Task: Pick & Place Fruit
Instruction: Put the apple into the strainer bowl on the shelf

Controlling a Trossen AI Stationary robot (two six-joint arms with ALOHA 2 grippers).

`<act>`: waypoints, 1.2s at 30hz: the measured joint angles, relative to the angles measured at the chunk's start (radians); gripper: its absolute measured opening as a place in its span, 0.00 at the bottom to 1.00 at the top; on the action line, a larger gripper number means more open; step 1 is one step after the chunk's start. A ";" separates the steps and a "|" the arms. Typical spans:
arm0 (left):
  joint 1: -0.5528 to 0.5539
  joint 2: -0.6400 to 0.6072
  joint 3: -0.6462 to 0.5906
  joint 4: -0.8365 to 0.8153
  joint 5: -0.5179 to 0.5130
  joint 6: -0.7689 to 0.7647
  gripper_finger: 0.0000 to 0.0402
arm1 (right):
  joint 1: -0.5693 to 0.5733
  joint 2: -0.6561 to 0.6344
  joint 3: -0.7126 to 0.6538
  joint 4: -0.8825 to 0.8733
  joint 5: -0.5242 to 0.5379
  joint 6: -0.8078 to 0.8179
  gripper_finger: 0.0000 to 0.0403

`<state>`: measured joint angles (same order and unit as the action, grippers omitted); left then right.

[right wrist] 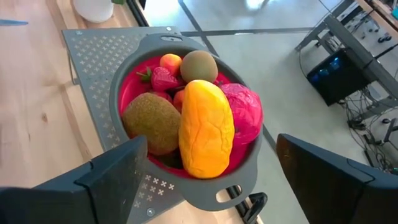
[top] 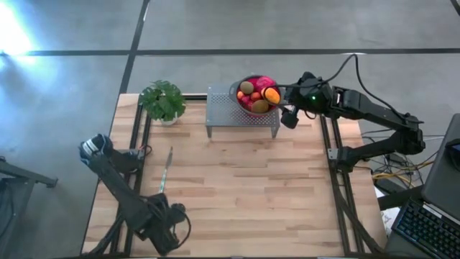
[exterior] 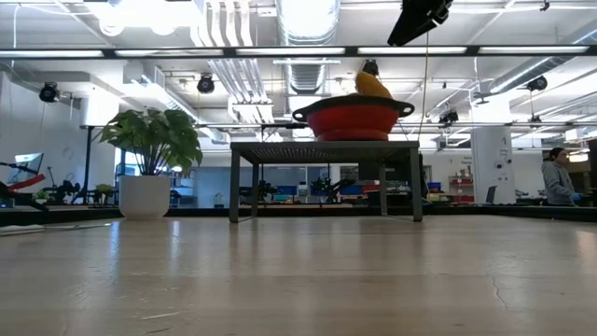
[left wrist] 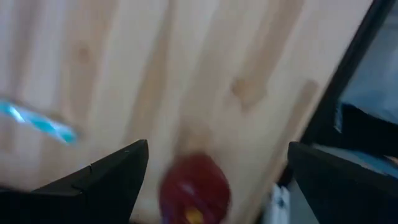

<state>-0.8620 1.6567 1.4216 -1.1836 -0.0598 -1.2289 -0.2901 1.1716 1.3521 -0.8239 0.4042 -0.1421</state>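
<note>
the fruit [right wrist: 205,127] sits heaped in a round red colander [right wrist: 245,180] with a grey rim and handles: a long, smooth orange piece on top, two fuzzy brown kiwis, a crinkled magenta one, small strawberries. the colander stands on a perforated grey metal stand [top: 223,115] at the far edge of the wooden table [top: 237,194], beside a leafy potted plant [top: 162,101]. the right gripper [top: 286,108] hovers just beside the colander, fingers spread wide and empty. the left gripper [left wrist: 211,180] is low over the near table, fingers apart, a blurred red round object [left wrist: 194,186] between them.
</note>
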 joint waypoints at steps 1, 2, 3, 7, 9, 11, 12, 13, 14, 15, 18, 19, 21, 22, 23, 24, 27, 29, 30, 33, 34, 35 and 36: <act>-0.002 0.009 0.007 -0.003 0.035 -0.027 0.97 | 0.000 0.000 -0.001 0.000 0.000 0.003 0.88; -0.003 0.017 0.013 -0.003 0.072 -0.055 0.97 | 0.000 0.000 -0.003 0.000 0.000 0.005 0.88; -0.004 0.024 0.020 -0.002 0.106 -0.079 0.97 | 0.000 0.000 -0.005 -0.001 0.000 0.004 0.88; -0.004 0.045 0.041 -0.002 0.222 -0.185 0.97 | -0.001 0.000 -0.022 0.005 0.000 -0.005 0.86; -0.005 0.046 0.041 -0.006 0.251 -0.226 0.97 | -0.001 0.000 -0.033 0.014 0.000 -0.014 0.85; -0.005 0.046 0.040 -0.003 0.253 -0.241 0.97 | -0.003 0.000 -0.041 0.020 0.000 -0.020 0.84; -0.005 0.045 0.039 -0.004 0.253 -0.242 0.97 | -0.005 0.000 -0.044 0.020 0.001 -0.022 0.84; -0.005 0.045 0.039 -0.004 0.251 -0.242 0.97 | -0.005 0.000 -0.047 0.020 0.001 -0.022 0.83; -0.004 0.045 0.039 -0.003 0.239 -0.237 0.97 | -0.005 0.000 -0.047 0.020 0.002 -0.022 0.83; -0.004 0.045 0.039 -0.004 0.226 -0.220 0.97 | -0.005 0.000 -0.048 0.020 0.005 -0.022 0.82; -0.003 0.045 0.039 -0.003 0.216 -0.141 0.97 | -0.005 0.000 -0.048 0.020 0.018 -0.022 0.81; -0.003 0.045 0.038 -0.002 0.216 -0.120 0.97 | -0.005 0.000 -0.048 0.020 0.018 -0.022 0.81; -0.004 0.045 0.038 0.000 0.215 -0.096 0.97 | -0.005 0.000 -0.048 0.020 0.018 -0.022 0.82; -0.004 0.045 0.038 0.005 0.214 -0.091 0.97 | -0.005 0.000 -0.048 0.020 0.018 -0.022 0.83; -0.004 0.045 0.038 0.007 0.212 -0.090 0.97 | -0.005 0.000 -0.048 0.020 0.018 -0.021 0.83; -0.005 0.045 0.038 0.007 0.213 -0.082 0.97 | -0.005 0.000 -0.048 0.020 0.018 -0.019 0.84; -0.015 0.045 0.035 0.010 0.220 -0.056 0.97 | -0.005 0.001 -0.048 0.020 0.018 -0.018 0.86; -0.020 0.045 0.030 0.007 0.225 -0.052 0.97 | -0.005 0.001 -0.048 0.021 0.018 -0.018 0.88; -0.022 0.045 0.030 0.007 0.226 -0.051 0.97 | -0.005 0.001 -0.048 0.020 0.018 -0.018 0.88; -0.032 0.045 0.029 0.007 0.240 -0.051 0.97 | -0.005 0.001 -0.048 0.020 0.018 -0.018 0.89; -0.036 0.045 0.029 0.006 0.247 -0.050 0.97 | -0.005 0.001 -0.048 0.020 0.018 -0.016 0.89; -0.042 0.045 0.029 0.001 0.251 -0.051 0.97 | -0.005 0.001 -0.048 0.020 0.018 -0.015 0.89; -0.050 0.045 0.029 -0.006 0.252 -0.052 0.97 | -0.005 0.001 -0.048 0.020 0.018 -0.015 0.88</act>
<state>-0.9118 1.7016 1.4509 -1.1892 0.1925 -1.2808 -0.2947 1.1725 1.3045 -0.8040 0.4225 -0.1570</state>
